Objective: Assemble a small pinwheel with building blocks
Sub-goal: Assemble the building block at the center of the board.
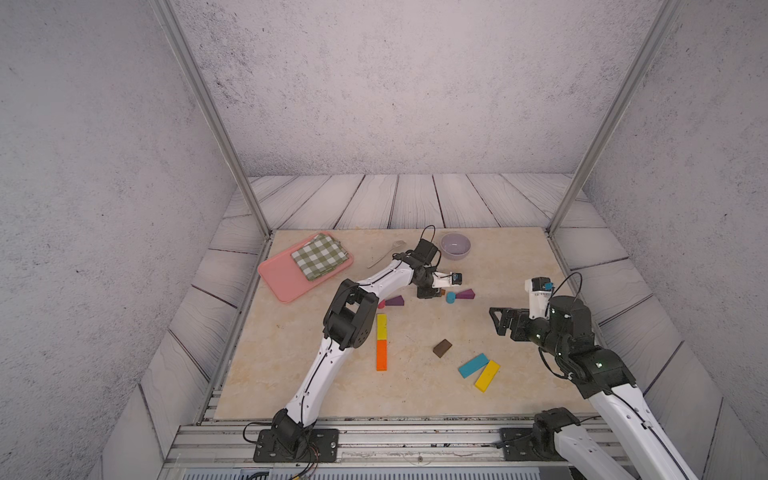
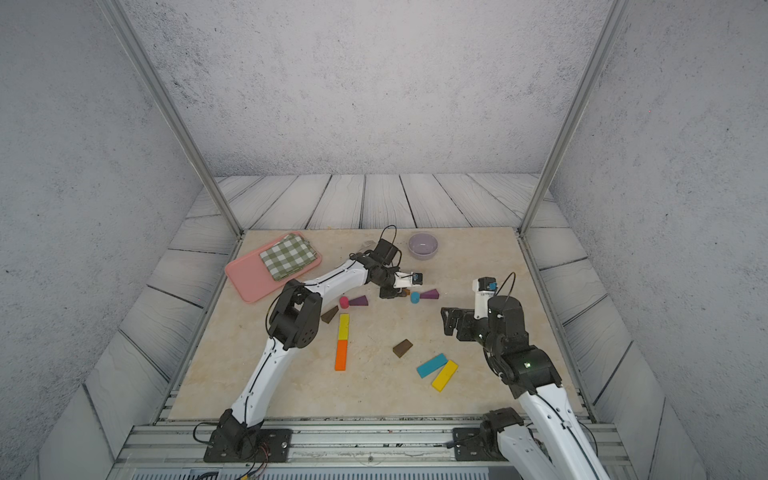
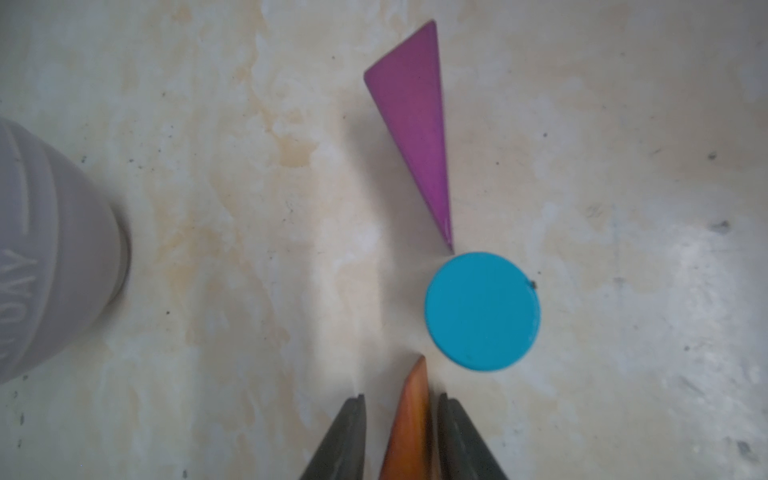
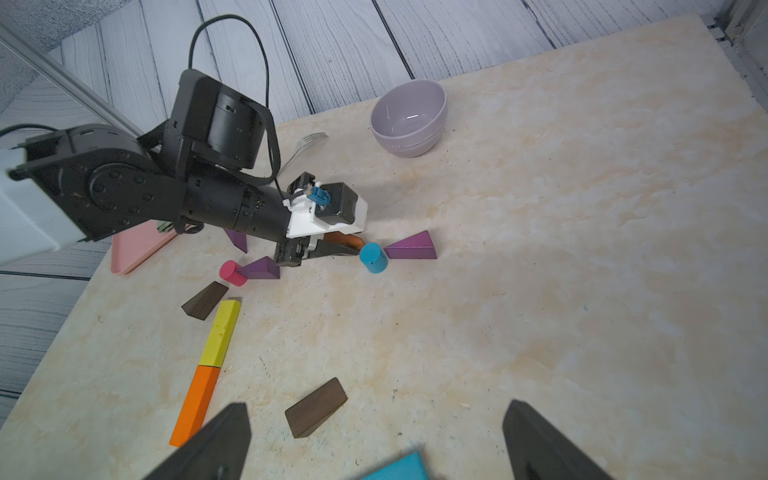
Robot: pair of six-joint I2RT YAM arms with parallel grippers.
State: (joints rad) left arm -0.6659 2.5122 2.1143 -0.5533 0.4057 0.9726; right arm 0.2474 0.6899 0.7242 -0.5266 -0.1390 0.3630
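Note:
In the left wrist view an orange-brown wedge (image 3: pixel 409 424) stands between the fingers of my left gripper (image 3: pixel 401 397). One finger is against it and a gap shows at the other. Its tip points at a blue cylinder (image 3: pixel 482 309), and a purple wedge (image 3: pixel 415 116) touches the cylinder's far side. In a top view, a second purple wedge (image 1: pixel 395 301), a yellow bar (image 1: pixel 381 326), an orange bar (image 1: pixel 381 355), a dark brown wedge (image 1: pixel 442 348), a blue bar (image 1: pixel 473 365) and another yellow bar (image 1: pixel 487 375) lie about the table. My right gripper (image 1: pixel 496 321) hovers open and empty.
A lilac bowl (image 1: pixel 455 245) stands at the back, close to the left wrist. A metal fork (image 1: pixel 384 253) lies left of it. A pink tray (image 1: pixel 282 278) with a checked cloth (image 1: pixel 319 255) fills the back left corner. A pink cylinder (image 2: pixel 344 301) and another brown wedge (image 2: pixel 329 314) sit by the left elbow.

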